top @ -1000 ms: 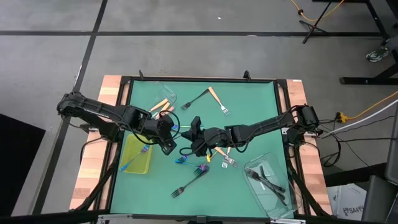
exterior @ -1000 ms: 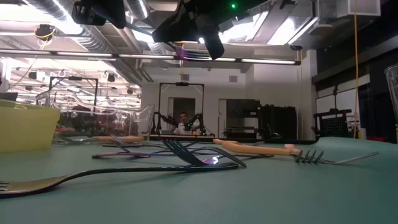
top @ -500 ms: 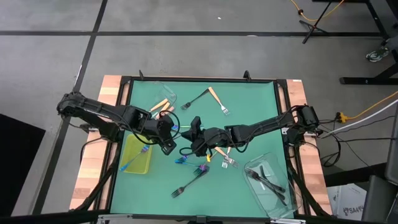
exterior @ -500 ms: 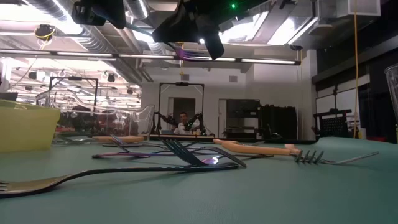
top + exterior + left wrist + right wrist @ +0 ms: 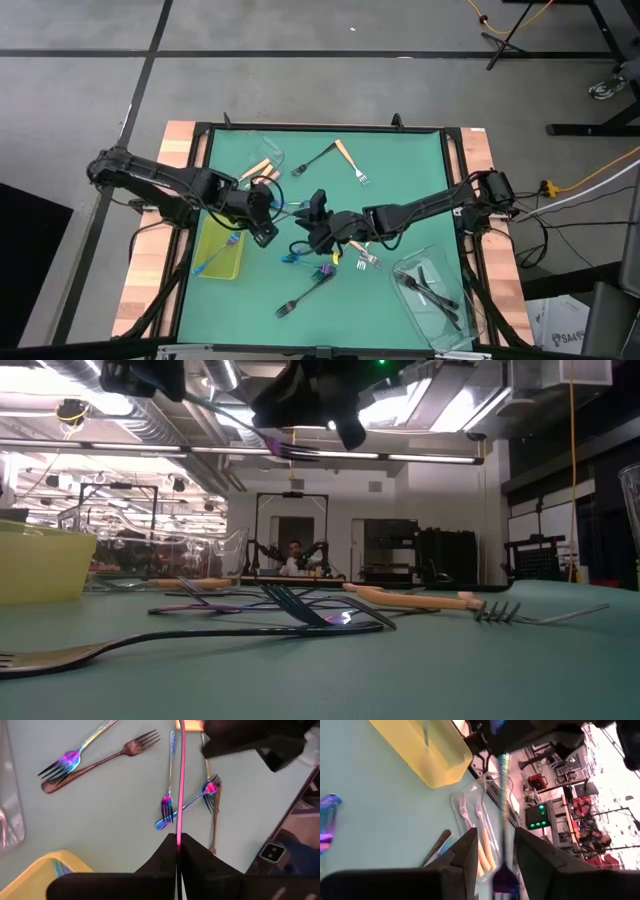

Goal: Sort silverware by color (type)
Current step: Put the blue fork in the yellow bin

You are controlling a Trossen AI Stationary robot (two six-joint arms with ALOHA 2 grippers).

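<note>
An iridescent fork [image 5: 290, 208] hangs in the air above the middle of the table. My left gripper [image 5: 272, 210] is shut on its left end. My right gripper [image 5: 495, 832] is open at the fork's other end, a finger on each side of the fork [image 5: 504, 790] with a gap on both sides. Below them lie more iridescent forks [image 5: 167, 807], orange-handled forks [image 5: 365, 255] and a dark fork [image 5: 305, 295] flat on the green mat. One iridescent fork lies in the yellow-green tray [image 5: 222, 262]. My left gripper pinches the fork's end [image 5: 178, 827] between its two shut fingers, with the fork edge-on to the wrist view. The fork runs on from the fingertips toward the right gripper. It is lifted clear of the table and roughly level.
A clear tub [image 5: 262, 152] with orange-handled forks stands at the far left. Another clear tub [image 5: 438, 290] with dark forks stands at the near right. An orange-handled fork [image 5: 350, 160] and a dark fork [image 5: 315, 158] lie toward the far edge.
My right gripper has opened and let go of the iridescent fork, which stays in the air in my left gripper. My left gripper has drawn a little toward the table's left edge.
</note>
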